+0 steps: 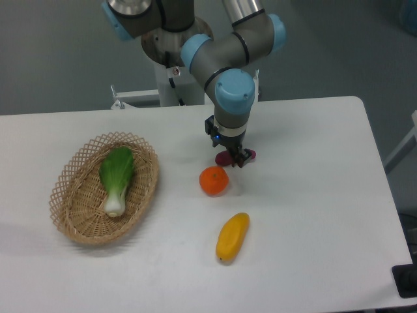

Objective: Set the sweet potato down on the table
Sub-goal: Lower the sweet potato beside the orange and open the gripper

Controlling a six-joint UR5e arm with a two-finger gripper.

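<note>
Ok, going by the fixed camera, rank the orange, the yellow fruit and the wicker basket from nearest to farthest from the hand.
1. The orange, just below and slightly left of the hand.
2. The yellow fruit, farther toward the table's front edge.
3. The wicker basket, far over at the left side, holding a leafy green vegetable.

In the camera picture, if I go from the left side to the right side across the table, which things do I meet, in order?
Wicker basket with the green vegetable lying in it → round orange fruit → gripper with the sweet potato at it. The yellow-orange oblong fruit overlaps these last ones from left to right, so I leave it out.
</note>
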